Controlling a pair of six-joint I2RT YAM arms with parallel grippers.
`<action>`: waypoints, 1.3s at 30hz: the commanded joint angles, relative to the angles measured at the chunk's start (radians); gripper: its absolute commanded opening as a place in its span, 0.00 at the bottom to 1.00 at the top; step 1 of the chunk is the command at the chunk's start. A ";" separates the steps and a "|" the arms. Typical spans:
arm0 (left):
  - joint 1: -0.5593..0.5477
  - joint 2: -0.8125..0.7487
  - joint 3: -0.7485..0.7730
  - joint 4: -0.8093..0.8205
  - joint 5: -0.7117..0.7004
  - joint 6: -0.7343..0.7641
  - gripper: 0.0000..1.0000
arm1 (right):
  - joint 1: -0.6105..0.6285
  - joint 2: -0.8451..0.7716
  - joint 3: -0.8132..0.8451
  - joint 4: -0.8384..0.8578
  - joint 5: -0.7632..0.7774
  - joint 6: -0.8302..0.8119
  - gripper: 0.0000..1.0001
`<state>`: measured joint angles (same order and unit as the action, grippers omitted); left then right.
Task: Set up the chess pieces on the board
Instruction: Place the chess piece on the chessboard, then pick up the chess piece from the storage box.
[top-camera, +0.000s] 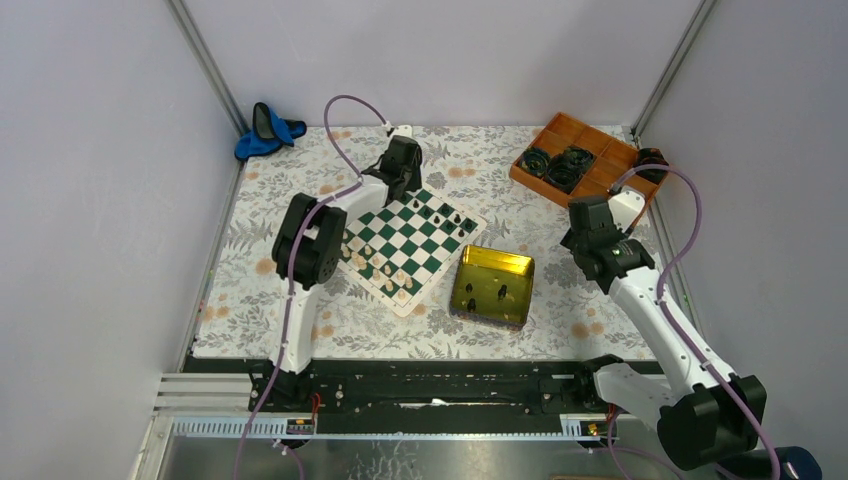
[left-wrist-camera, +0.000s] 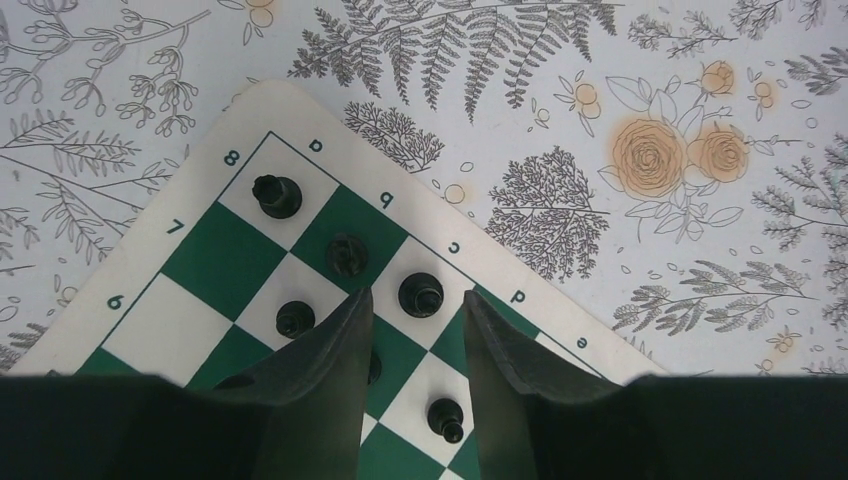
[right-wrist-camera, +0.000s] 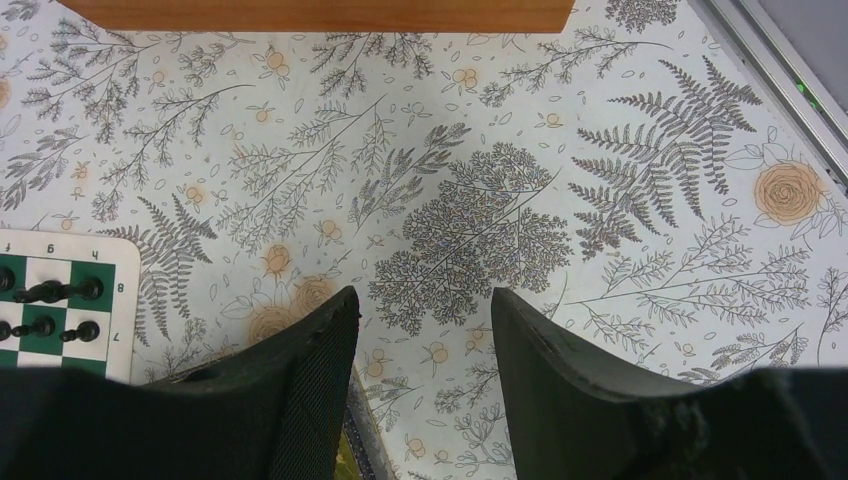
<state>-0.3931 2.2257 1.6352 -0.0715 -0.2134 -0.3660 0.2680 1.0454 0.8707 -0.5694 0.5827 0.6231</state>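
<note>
**Top view:** board (top-camera: 412, 306) lies skewed at table centre, partly dressed. Chess pieces (top-camera: 441, 213) in black run along its far-right edge, cream ones along the near-left side. Three black pcs lie in tin tray (top-camera: 495, 252), just beside the board's R edge, so supply isn't exhausted. Est. task past halfway, not complete. Left gripper (top-camera: 408, 185) is over the board's far corner. Right gripper (top-camera: 590, 222) hangs between tin tray and orange tray (top-camera: 560, 122), well apart from the board, judged as standing clear of the L arm.

**L wrist:** fingers (left-wrist-camera: 340, 340) spread, nothing gripped. Black piece on c8 (left-wrist-camera: 420, 293) stands upright between the tips, gap on both sides, touching neither. a8, b8 and b7 are occupied. The straddle fits either a release or an approach; cannot tell which. Risk: sideways drift on lift knocks the b8 neighbour.

**R wrist:** jaws wide, empty, over floral cloth (right-wrist-camera: 480, 200). Board's h-file corner shows at L edge with black pcs on it; orange tray wall at top
</note>
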 joint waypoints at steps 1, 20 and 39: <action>-0.009 -0.058 -0.025 0.012 -0.035 -0.007 0.46 | -0.004 -0.036 -0.002 -0.017 0.005 0.005 0.59; -0.070 -0.285 -0.149 0.048 -0.063 0.045 0.60 | -0.004 -0.087 -0.023 -0.035 -0.014 0.016 0.59; -0.462 -0.580 -0.374 -0.065 0.157 0.191 0.68 | -0.005 -0.040 -0.059 0.048 -0.005 0.035 0.60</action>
<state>-0.7872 1.6810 1.2949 -0.0845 -0.1440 -0.2558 0.2680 0.9974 0.8127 -0.5636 0.5652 0.6357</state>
